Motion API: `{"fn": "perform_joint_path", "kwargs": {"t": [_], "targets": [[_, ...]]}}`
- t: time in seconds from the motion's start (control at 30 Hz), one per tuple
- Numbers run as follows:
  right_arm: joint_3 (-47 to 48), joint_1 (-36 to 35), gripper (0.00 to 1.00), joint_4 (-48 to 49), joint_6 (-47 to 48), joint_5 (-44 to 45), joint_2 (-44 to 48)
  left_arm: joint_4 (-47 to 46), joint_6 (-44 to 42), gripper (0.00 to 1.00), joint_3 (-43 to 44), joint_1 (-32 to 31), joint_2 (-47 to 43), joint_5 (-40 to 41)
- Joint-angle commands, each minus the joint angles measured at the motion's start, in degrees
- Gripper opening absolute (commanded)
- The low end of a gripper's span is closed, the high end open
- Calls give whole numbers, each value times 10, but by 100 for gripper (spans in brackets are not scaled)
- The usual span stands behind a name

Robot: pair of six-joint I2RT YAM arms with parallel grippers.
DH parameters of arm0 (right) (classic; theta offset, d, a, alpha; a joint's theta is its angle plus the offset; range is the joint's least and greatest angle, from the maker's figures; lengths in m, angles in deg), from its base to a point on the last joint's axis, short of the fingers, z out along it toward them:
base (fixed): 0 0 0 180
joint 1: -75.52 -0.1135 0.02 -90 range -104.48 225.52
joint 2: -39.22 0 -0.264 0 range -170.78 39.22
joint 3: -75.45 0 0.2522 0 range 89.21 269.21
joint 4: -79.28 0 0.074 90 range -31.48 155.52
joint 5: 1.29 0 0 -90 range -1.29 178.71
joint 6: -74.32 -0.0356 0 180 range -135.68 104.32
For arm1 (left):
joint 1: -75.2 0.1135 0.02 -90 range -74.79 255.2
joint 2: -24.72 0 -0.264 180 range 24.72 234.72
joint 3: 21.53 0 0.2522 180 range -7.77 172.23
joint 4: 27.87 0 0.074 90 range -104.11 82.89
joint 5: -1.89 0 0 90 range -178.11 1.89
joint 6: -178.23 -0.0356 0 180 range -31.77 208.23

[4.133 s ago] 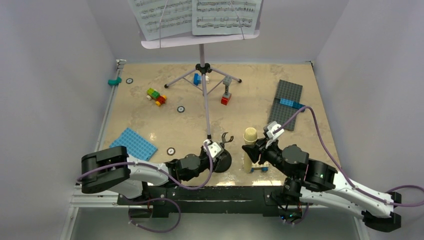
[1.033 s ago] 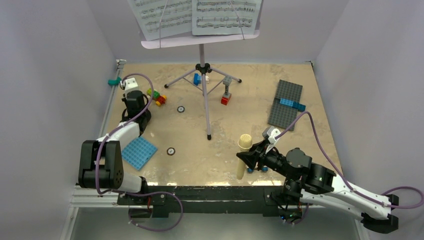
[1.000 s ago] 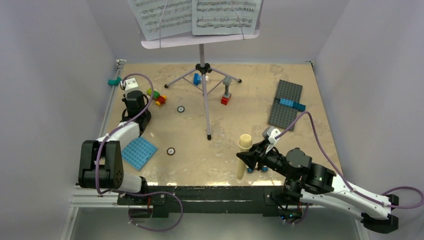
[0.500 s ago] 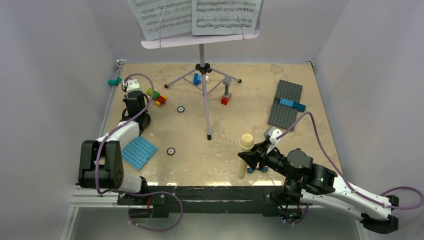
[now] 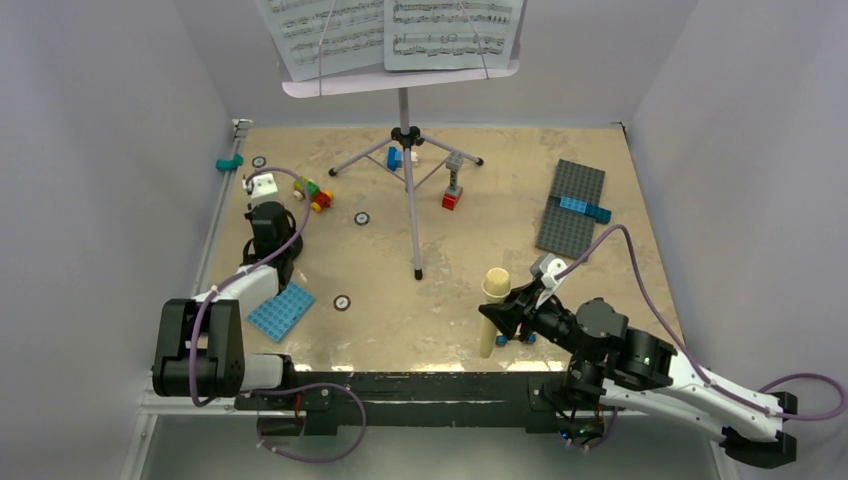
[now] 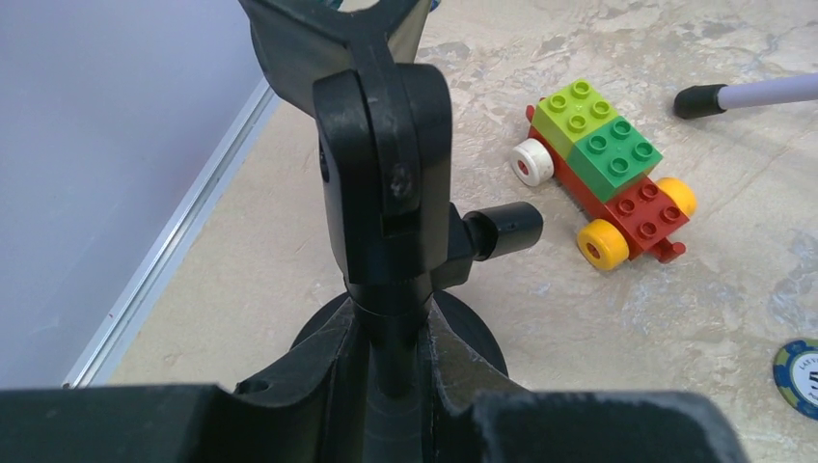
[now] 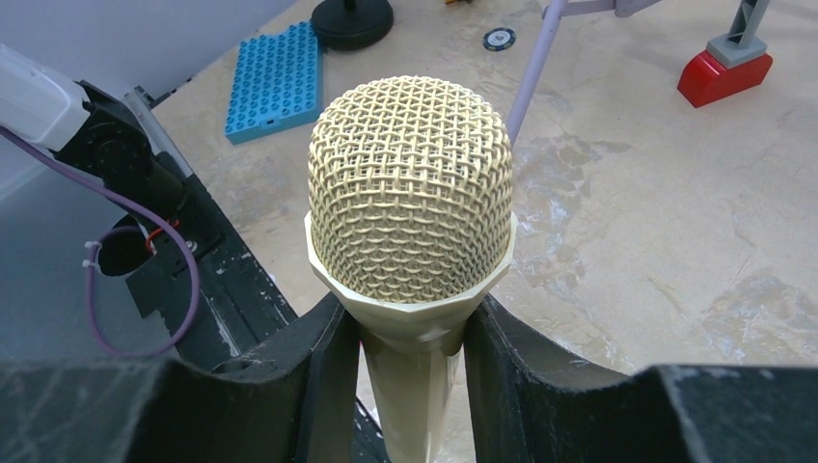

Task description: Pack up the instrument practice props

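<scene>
Cut off at top: sheet-music pages [image 5: 450, 30]; half-hidden: mic stand [image 6: 386, 193] base.

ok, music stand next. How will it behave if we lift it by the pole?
Probably top-heavy: the music stand carries a wide desk on a thin pole, so it may tip. Its legs look long and thin, likely to flex or snag the bricks nearby. The pages seem to be held by thin wires; tilted, they could slide off.
</scene>
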Motion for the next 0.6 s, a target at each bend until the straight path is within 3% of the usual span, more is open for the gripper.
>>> {"fn": "perform_joint_path", "kwargs": {"t": [0.0,0.2,0.57], "targets": [[18,-1,0,15,2,17,19,-72,-5,11,-25,0,-28,-24],[11,-1,0,22,2,16,25,-44,9,28,-29,-7,-37,-23],[9,-1,0,21,-1,14,20,-105,10,32,-29,-6,-13,-71]]}}
